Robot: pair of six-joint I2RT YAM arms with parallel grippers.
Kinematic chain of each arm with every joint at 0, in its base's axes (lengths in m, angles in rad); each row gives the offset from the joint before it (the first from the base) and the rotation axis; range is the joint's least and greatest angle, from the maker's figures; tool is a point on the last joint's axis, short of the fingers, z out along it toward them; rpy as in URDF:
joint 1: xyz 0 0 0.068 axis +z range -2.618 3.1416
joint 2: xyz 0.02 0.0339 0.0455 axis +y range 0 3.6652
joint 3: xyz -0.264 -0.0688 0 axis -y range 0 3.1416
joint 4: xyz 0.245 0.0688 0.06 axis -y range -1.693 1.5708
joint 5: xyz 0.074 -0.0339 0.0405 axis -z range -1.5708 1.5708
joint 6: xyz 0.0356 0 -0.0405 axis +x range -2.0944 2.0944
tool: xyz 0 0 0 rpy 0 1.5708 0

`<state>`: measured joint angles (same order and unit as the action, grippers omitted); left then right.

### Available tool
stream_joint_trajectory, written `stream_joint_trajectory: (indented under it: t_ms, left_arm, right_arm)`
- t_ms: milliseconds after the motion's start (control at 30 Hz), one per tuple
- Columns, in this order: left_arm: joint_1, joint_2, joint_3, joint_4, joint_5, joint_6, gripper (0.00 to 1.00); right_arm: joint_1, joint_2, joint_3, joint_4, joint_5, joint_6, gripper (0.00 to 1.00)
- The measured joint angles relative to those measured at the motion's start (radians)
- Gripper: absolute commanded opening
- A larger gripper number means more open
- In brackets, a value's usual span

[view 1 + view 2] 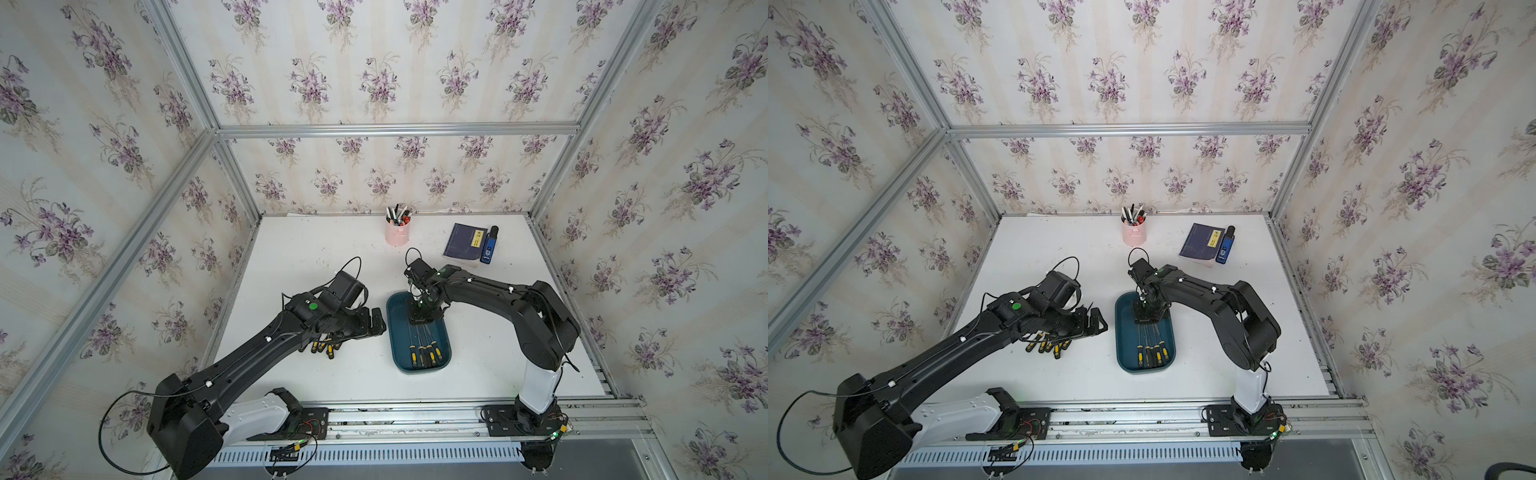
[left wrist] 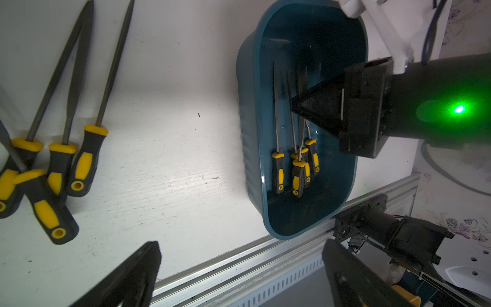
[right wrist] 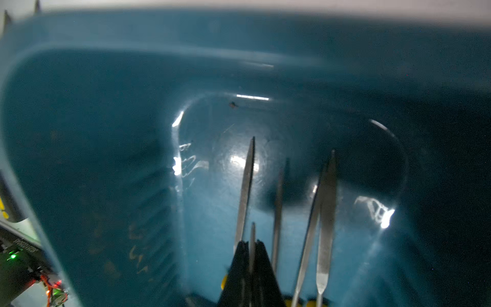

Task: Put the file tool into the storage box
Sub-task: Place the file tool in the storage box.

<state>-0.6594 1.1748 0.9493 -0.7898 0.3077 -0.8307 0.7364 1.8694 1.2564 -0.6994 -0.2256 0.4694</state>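
The storage box is dark teal. The files have yellow and black handles. The tabletop is white. The cup is pink.

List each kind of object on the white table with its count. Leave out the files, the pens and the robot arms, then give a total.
Dark teal plastic tray: 1
Pink metal pen cup: 1
Dark blue booklet: 1
Blue handheld device with black cap: 1
Total: 4

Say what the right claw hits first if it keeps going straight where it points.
Likely the storage box floor: the right claw, shut on a file, points down into it among loose files. Depth unclear.
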Motion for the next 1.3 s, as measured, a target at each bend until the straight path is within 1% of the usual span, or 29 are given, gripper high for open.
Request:
stream_joint_trajectory:
  t_ms: [400,433,533,633,767,933,1133,1233,1300]
  left_arm:
    - [0.013,-0.022,-0.039,0.000,-0.012,0.000,1.00]
    - [0.014,-0.023,-0.042,0.000,-0.012,0.000,1.00]
    - [0.018,-0.025,-0.052,0.000,-0.012,-0.002,1.00]
    - [0.019,-0.027,-0.060,0.000,-0.015,-0.007,1.00]
    - [0.026,-0.036,-0.070,-0.001,-0.017,-0.007,1.00]
    - [0.042,-0.061,-0.077,-0.019,-0.042,-0.014,1.00]
    - [0.084,-0.052,-0.080,-0.105,-0.107,-0.048,1.00]
    - [0.098,-0.010,-0.080,-0.152,-0.147,-0.070,0.95]
    - [0.103,0.024,-0.084,-0.182,-0.175,-0.087,0.89]
  right_arm:
    - [0.003,0.014,-0.023,0.043,0.008,0.011,0.00]
    - [0.003,0.016,-0.023,0.046,0.008,0.014,0.02]
    - [0.003,0.018,-0.025,0.058,0.009,0.021,0.15]
    - [0.003,0.019,-0.028,0.070,0.014,0.025,0.24]
    - [0.003,0.014,-0.027,0.060,0.022,0.026,0.32]
    - [0.003,-0.018,-0.003,0.021,0.037,0.026,0.35]
    - [-0.003,-0.084,0.080,-0.036,0.077,0.020,0.36]
    - [-0.006,-0.114,0.128,-0.063,0.087,0.002,0.36]
    - [-0.009,-0.121,0.151,-0.073,0.098,-0.003,0.36]
